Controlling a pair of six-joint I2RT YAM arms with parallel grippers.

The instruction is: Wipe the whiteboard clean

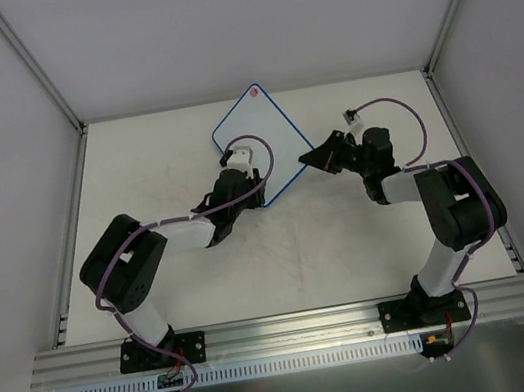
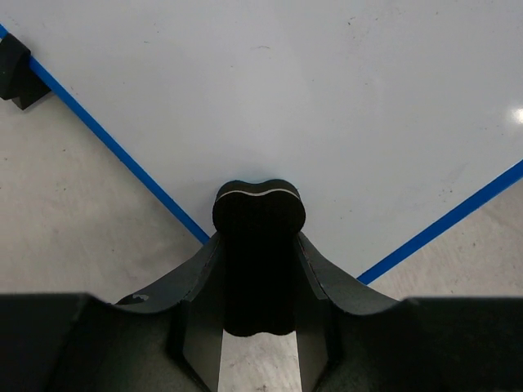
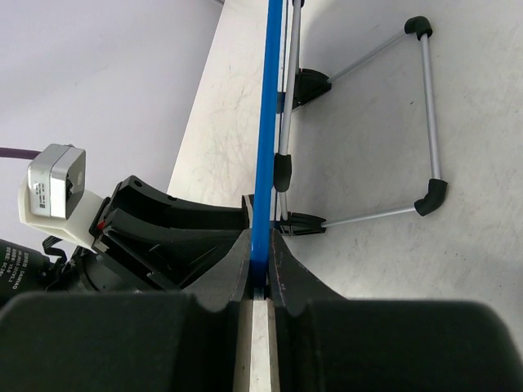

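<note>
whiteboard [image 1: 266,129]: far centre of table [image 1: 155,164], turned diamond-wise, red mark near its far corner. left gripper [image 2: 259,245]: pinching a black eraser [image 2: 259,208] over the whiteboard's near corner. right gripper [image 3: 260,273]: clamped on its blue edge, wire stand [image 3: 429,106] behind.

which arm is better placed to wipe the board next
Left. The left fingers hold the eraser, its tip over the board at the near corner. The right fingers are clamped on the board's blue edge, so that arm is busy steadying it.
</note>
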